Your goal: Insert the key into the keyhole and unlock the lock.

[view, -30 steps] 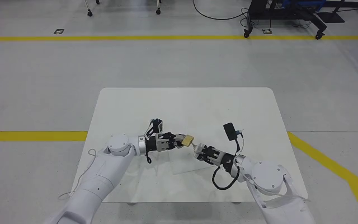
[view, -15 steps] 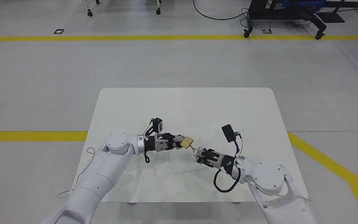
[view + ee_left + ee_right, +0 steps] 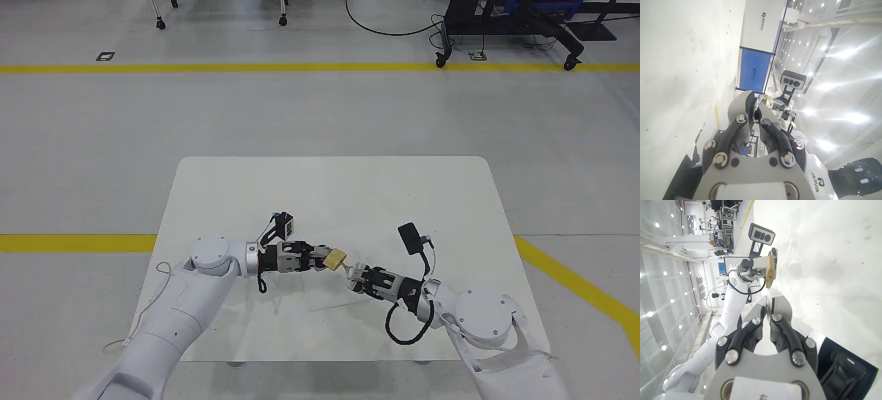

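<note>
A brass padlock [image 3: 334, 260] hangs well above the white table [image 3: 400, 190], near its middle. My left gripper [image 3: 312, 257] is shut on the padlock. In the left wrist view my left gripper [image 3: 756, 106] pinches the silver shackle [image 3: 757, 106], with the brass body [image 3: 767, 100] beyond the fingertips. My right gripper [image 3: 356, 274] sits close to the lock's right, shut on a thin silver key [image 3: 768, 308]. In the right wrist view the padlock [image 3: 770, 270] turns its keyhole end [image 3: 769, 278] toward my right gripper [image 3: 768, 300]. The key's tip is in the keyhole at that end.
The table has free white surface all round the two grippers. Each arm's black wrist camera [image 3: 411, 237] sticks up close to the lock. Yellow floor lines [image 3: 80, 243] run past the table, and wheeled frames [image 3: 510, 30] stand far behind.
Both grippers have drifted a little toward the table's front edge, the padlock going with the left one. Both grips are unchanged.
</note>
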{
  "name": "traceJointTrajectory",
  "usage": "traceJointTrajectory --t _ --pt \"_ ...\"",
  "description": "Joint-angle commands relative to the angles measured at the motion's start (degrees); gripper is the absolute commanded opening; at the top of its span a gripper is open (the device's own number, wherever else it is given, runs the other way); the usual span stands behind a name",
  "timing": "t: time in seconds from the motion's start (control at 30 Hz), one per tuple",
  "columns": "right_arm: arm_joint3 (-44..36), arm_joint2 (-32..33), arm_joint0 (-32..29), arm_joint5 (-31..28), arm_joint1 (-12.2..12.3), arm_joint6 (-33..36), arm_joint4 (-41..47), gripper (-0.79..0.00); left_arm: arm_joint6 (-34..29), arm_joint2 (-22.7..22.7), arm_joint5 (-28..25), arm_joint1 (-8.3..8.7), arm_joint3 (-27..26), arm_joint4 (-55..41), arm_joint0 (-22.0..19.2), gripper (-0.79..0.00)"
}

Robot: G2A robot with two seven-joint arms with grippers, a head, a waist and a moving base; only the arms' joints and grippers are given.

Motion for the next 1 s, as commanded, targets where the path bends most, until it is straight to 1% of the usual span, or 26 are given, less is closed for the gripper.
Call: traceJointTrajectory --t 0.0,0.37,0.8,0.87,0.97 --pt "0.1 -0.1 0.1 0.1 0.1 0.1 0.1 -0.785 -0.1 0.0 0.1 -0.04 0.1 -0.2 0.0 -0.785" --pt "1.0 -0.9 1.0 0.0 0.3 0.3 0.9 -0.785 -0.6 0.0 0.1 -0.13 0.7 0.0 -0.4 -0.785" --pt "3.3 -2.8 3.1 0.7 0.3 -1.8 1.7 -0.785 -0.7 -0.1 0.2 -0.3 0.9 -0.6 -0.3 -0.785" --pt "3.5 -3.1 3.4 0.8 0.3 -2.0 1.9 -0.705 -0.7 -0.1 0.2 -0.32 0.8 -0.6 -0.3 -0.785" --pt "3.8 -3.5 4.0 1.0 0.3 -2.3 2.1 -0.711 -0.6 -0.2 0.3 -0.35 0.8 -0.8 -0.3 -0.785"
